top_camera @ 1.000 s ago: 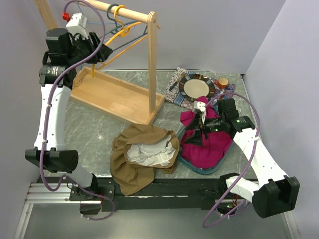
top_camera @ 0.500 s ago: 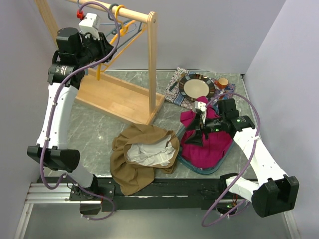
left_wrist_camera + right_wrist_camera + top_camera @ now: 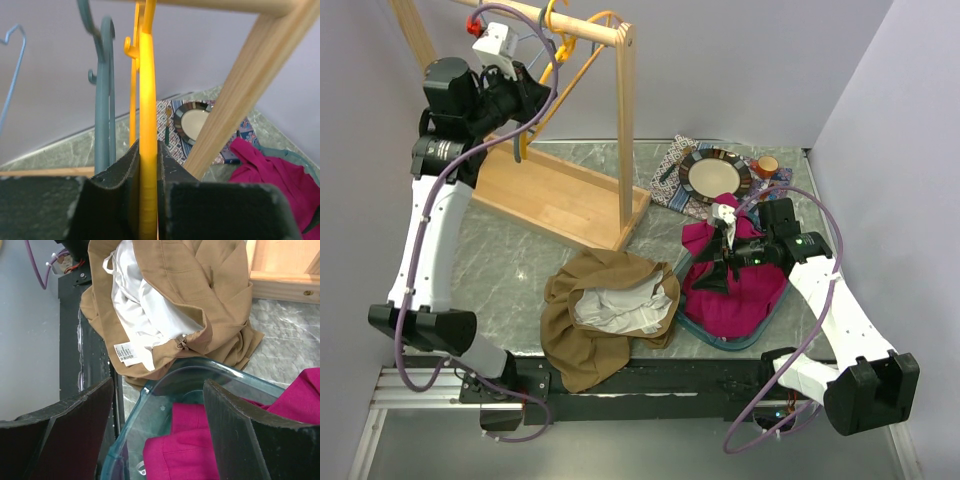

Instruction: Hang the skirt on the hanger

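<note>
The skirt [image 3: 582,340] is brown with a white lining and lies crumpled on the table near the front edge; the right wrist view shows it as well [image 3: 200,285]. High at the back left, my left gripper [image 3: 525,95] is shut on the sloping shoulder of the yellow hanger [image 3: 582,62], which hangs on the wooden rack's rail. In the left wrist view the yellow hanger [image 3: 148,100] is pinched between both pads of the gripper [image 3: 148,150]. My right gripper [image 3: 725,255] stands open over a tub, its jaws [image 3: 157,390] empty.
The wooden rack [image 3: 625,130] stands at the back left; a teal hanger [image 3: 106,100] and a thin blue wire one hang beside the yellow one. A clear blue tub [image 3: 200,370] holds magenta cloth [image 3: 740,285]. A plate [image 3: 715,175] on patterned cloth and a small cup [image 3: 767,165] sit behind.
My left gripper has closed onto the yellow hanger and risen, swinging the hanger up along the rail. The right arm and the skirt have stayed put.
</note>
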Controlling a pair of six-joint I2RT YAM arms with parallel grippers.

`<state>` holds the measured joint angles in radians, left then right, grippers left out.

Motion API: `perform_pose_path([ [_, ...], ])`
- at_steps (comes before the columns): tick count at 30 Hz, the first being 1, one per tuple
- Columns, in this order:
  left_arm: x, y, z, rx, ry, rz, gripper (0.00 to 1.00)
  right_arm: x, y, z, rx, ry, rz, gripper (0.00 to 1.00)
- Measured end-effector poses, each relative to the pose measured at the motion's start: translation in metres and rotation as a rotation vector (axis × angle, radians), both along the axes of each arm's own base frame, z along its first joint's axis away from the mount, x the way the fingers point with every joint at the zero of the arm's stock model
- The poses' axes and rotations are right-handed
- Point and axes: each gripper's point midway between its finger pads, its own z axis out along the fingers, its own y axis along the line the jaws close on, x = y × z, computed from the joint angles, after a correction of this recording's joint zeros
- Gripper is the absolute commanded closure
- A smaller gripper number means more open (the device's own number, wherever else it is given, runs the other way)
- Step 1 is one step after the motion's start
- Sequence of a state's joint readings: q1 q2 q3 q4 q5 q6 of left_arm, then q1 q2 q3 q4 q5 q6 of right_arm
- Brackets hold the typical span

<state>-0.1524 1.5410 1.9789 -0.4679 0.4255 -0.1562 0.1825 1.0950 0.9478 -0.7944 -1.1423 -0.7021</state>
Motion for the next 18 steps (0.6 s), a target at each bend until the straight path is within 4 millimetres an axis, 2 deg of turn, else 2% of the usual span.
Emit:
perform_pose_path([
  [3,-0.013,0.001,0.015,-0.011,-0.047,-0.008,0.99,0.0,0.0,0.0,0.0,0.001,0.001,0.21],
  [5,-0.023,0.001,0.018,-0.013,-0.057,-0.012,0.99,-0.001,0.0,0.0,-0.001,0.002,0.001,0.21],
  [11,-0.05,0.005,0.003,-0.002,-0.04,-0.016,0.99,-0.001,-0.001,-0.001,-0.002,0.002,0.0,0.21],
  [18,-0.101,0.014,-0.02,0.01,-0.016,-0.015,0.99,-0.001,-0.002,-0.001,-0.005,-0.006,0.004,0.2],
])
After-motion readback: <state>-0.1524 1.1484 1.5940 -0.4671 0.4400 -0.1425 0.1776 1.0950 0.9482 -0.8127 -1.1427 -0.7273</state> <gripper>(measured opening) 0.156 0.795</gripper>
